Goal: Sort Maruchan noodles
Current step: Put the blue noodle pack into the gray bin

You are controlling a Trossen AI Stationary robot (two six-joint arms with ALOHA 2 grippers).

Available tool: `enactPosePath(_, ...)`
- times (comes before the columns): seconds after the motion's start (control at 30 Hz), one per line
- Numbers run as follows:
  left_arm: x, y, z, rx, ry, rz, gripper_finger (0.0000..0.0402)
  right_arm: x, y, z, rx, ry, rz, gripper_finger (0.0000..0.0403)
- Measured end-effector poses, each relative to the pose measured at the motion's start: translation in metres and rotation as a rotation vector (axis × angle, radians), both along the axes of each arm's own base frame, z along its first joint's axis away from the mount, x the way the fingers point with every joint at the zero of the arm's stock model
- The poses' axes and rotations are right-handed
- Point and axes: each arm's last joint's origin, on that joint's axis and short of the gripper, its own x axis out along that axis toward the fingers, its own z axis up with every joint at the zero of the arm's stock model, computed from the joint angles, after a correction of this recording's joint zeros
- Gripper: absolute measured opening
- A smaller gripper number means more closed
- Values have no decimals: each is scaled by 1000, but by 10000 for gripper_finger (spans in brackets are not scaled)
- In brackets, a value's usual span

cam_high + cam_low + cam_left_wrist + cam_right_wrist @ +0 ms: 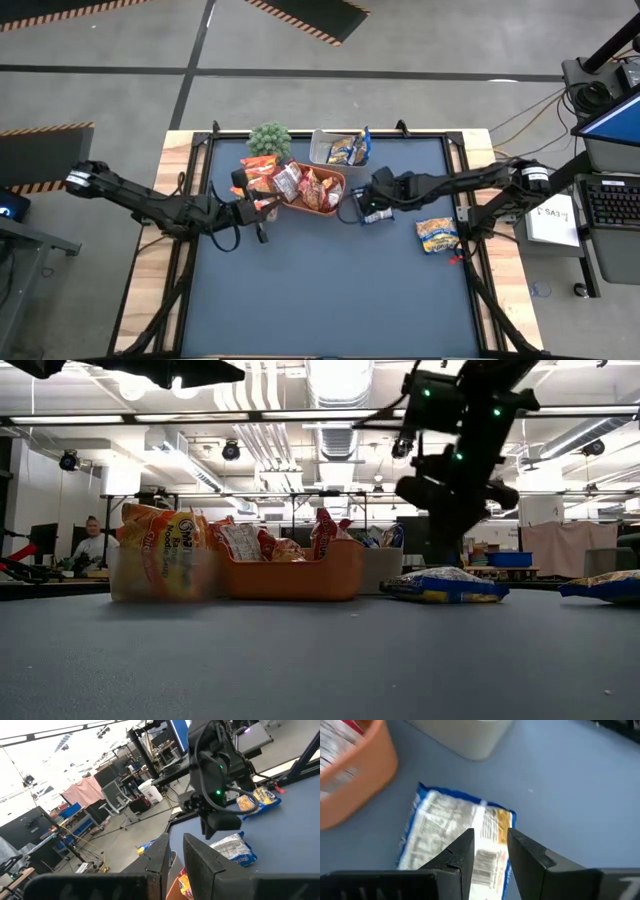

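right gripper: hovering right above the blue-and-yellow packet [457,832] lying flat on the mat, just off the orange tray [335,195] at about its 3 o'clock. The right gripper [489,851] fingers are sitting only a narrow gap apart, nothing between them.

left gripper: the left gripper [172,857] is waiting over by the clear tub [160,575] of orange packets, at the tray's 9 o'clock, fingers nearly together and holding nothing.

other noodles: a second blue-and-yellow packet [437,235] is lying at roughly 4 o'clock from the first, well apart. A few more are standing in the back tub [340,148] at the tray's 12 o'clock.

risk 1: that gap is looking too tight for a flat glossy packet, so I'm guessing the fingers would just be skidding off the film or pushing it along.

risk 2: the tray wall is sitting close, so a shove could be jamming the packet against it.

not sure: whether the fingertips are already touching the wrapper, hard to tell from here.
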Motion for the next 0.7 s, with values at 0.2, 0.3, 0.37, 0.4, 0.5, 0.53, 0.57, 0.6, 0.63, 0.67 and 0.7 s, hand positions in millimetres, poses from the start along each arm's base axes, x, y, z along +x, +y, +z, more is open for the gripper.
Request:
enactPosePath(0.2, 0, 0, 1, -2, -6, 0, 39, -9, 3, -16, 93, 41, 26, 105)
enactPosePath(0.3, 0, 0, 1, -3, -9, 0, 39, -9, 5, -24, 140, 29, 98, 105)
enactPosePath(0.37, 0, 0, 1, -3, -10, 0, 39, -8, 6, -28, 165, 1, 153, 105)
enactPosePath(0.4, 0, 0, 1, -3, -12, 0, 39, -7, 7, -30, 176, -20, 181, 105)
enactPosePath(0.5, 0, 0, 3, -11, -30, 0, 39, -1, 10, -32, 254, -89, 302, 105)
enactPosePath(0.53, 0, 0, 3, -16, -38, 0, 39, 1, 12, -31, 293, -118, 350, 105)
enactPosePath(0.57, 0, 0, 4, -20, -46, 0, 39, 4, 15, -30, 333, -152, 396, 105)
enactPosePath(0.6, 0, 0, 5, -25, -52, 0, 39, 7, 20, -28, 372, -186, 443, 105)
enactPosePath(0.63, 0, 0, 5, -31, -58, 0, 39, 10, 25, -27, 410, -218, 502, 105)
enactPosePath(0.67, 0, 0, 5, -37, -61, -1, 39, 12, 32, -25, 454, -250, 580, 105)
enactPosePath(0.7, 0, 0, 5, -44, -64, -2, 39, 15, 39, -23, 493, -279, 657, 105)
